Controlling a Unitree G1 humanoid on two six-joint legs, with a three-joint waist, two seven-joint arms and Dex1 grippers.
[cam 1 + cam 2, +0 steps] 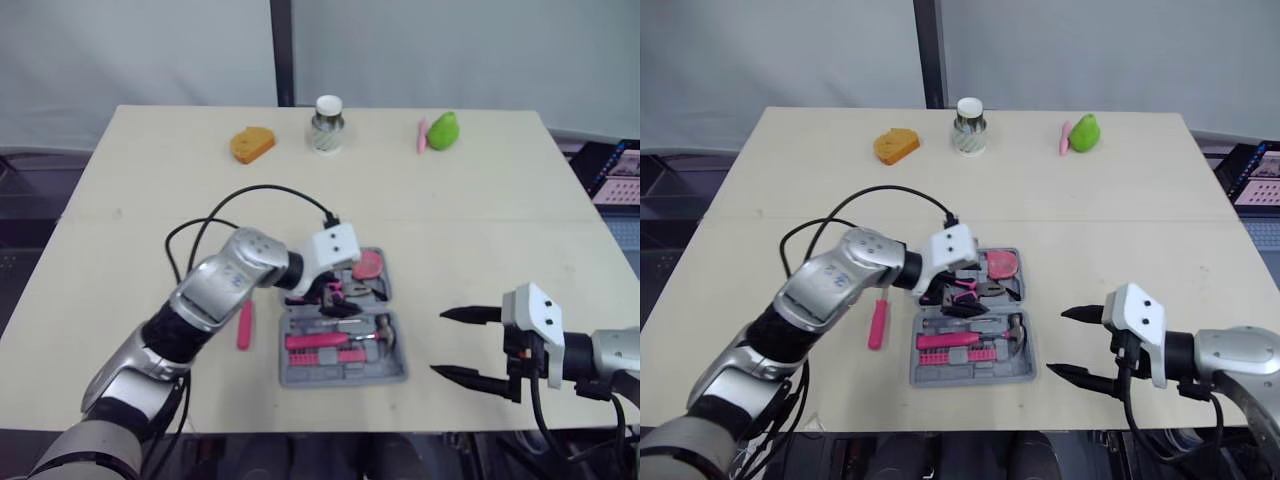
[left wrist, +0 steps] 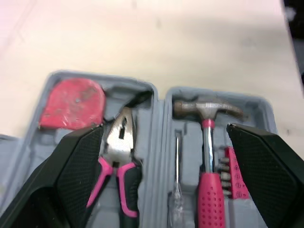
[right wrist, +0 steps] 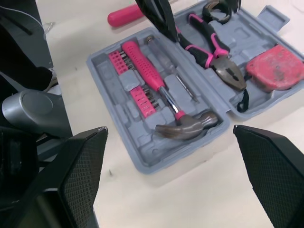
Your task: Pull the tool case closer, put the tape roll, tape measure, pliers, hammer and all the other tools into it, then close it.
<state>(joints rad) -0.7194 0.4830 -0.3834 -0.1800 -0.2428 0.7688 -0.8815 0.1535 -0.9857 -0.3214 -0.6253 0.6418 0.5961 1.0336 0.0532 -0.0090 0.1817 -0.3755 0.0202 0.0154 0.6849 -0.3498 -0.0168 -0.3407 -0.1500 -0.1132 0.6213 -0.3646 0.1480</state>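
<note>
The grey tool case (image 1: 300, 378) lies open on the pale table (image 1: 480, 220), near the robot's edge and between the 2 arms, with its 2 halves spread flat. The farther half holds the red tape measure (image 2: 71, 104) and, just beside it, the pliers (image 2: 118, 142) with pink and black handles. The nearer half holds the hammer (image 3: 156, 83) with its pink grip, a thin screwdriver (image 2: 176, 156) lying alongside it, and pink racks of bits (image 3: 142, 99) on the hammer's other side. The left gripper (image 2: 164, 128) hangs well above the case with its 2 black fingers spread wide, 1 over the pliers' handles and the other over the bit rack; it grips nothing, and whether a finger touches the pliers cannot be told. A pink-handled tool (image 1: 244, 325) lies on the table just left of the case, outside it. The right gripper (image 1: 438, 343) hovers to the right of the case, apart from it, with its fingers pointing toward the case, parted and empty. Along the far edge of the table, well apart from the case, stand an orange block (image 1: 252, 143), a jar with a white lid (image 1: 327, 122), and a green pear-shaped thing (image 1: 443, 131) with a small pink piece (image 1: 421, 134) just beside it.
</note>
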